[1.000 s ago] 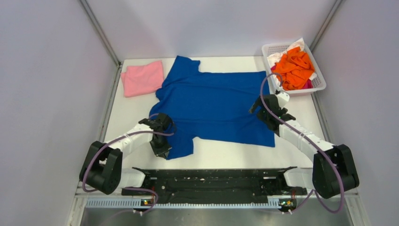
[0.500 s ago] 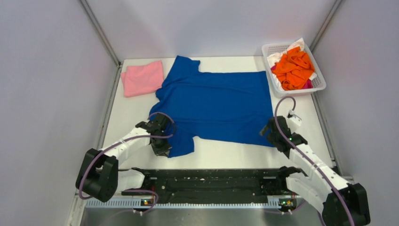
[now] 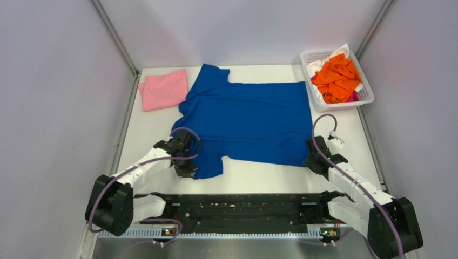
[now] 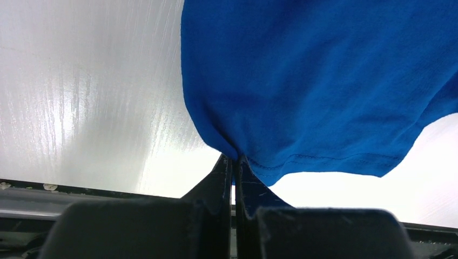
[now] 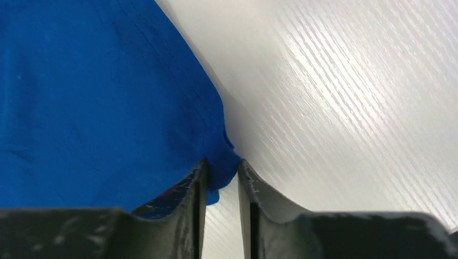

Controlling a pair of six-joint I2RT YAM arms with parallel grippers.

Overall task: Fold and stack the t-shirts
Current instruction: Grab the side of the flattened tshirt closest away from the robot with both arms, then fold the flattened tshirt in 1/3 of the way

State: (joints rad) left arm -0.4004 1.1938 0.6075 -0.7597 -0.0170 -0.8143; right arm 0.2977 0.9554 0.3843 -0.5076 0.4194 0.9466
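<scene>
A royal blue cloth t-shirt (image 3: 248,118) is lying spread flat across the middle of the white table (image 3: 259,177). Its long axis is running from left to right, with the neck and both sleeves pointing toward the left edge and the straight hem facing the right edge.

The left gripper (image 3: 186,171) is reaching in from the near edge at the near sleeve. Its black fingers (image 4: 222,181) are pressing tightly together, with the sleeve's stitched edge pinched between the tips. The rest of the sleeve is fanning out beyond them.

The right gripper (image 3: 311,162) is sitting at the near right corner of the hem. Its jaws are standing narrow, and the bunched corner of the blue cloth is filling the gap between the fingers (image 5: 197,186), touching both inner faces. The body of the shirt is lying off to their left, with bare table to their right.

A folded light pink cloth t-shirt (image 3: 163,89) is lying at the far left corner, just beside the blue shirt's far sleeve. In the far right corner, a white plastic lattice basket (image 3: 366,91) is holding crumpled orange cloth t-shirts (image 3: 337,75), and it is near the hem.
</scene>
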